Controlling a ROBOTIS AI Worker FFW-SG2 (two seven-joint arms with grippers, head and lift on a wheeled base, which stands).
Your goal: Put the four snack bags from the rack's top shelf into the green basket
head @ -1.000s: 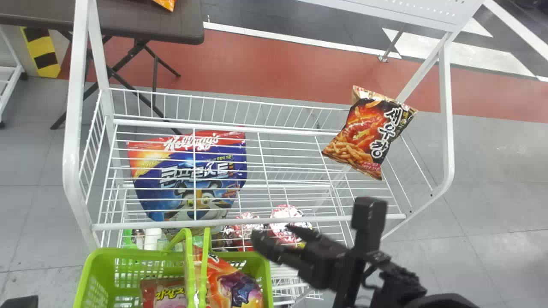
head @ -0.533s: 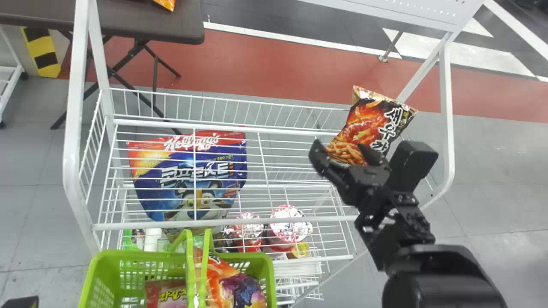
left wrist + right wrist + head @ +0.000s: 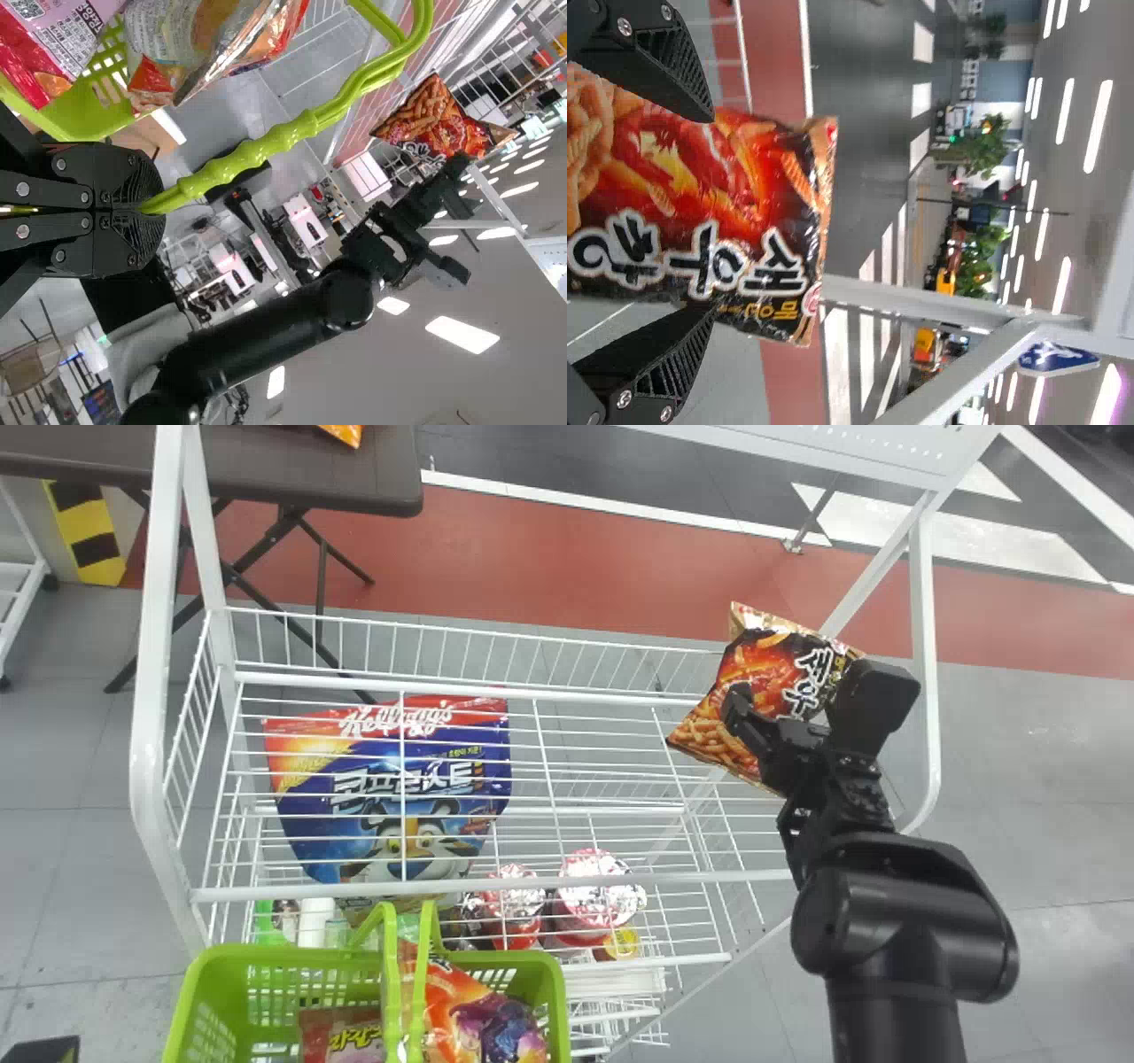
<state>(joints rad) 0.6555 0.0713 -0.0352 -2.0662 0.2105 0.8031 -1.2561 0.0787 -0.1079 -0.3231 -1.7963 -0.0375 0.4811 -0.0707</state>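
In the green lattice basket (image 3: 542, 962) sit glossy snack bags (image 3: 496, 1023); the left tool (image 3: 152, 210) clamps its knobbly handles (image 3: 252, 152), while the right tool (image 3: 749, 713) spreads its fingers around a crinkly pouch (image 3: 769, 662).

Snack bag (image 3: 749, 660), red-and-black, plump, tilted; top shelf (image 3: 620, 878), right end. Green basket (image 3: 555, 992), near front edge's left half; holds orange-purple bag (image 3: 461, 1001), red-pink bag (image 3: 341, 1027).

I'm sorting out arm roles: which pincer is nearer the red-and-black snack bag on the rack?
Right. The right pincer is open at the snack bag, a finger toward either side; the left pincer is farther off, shut on the green basket handle.
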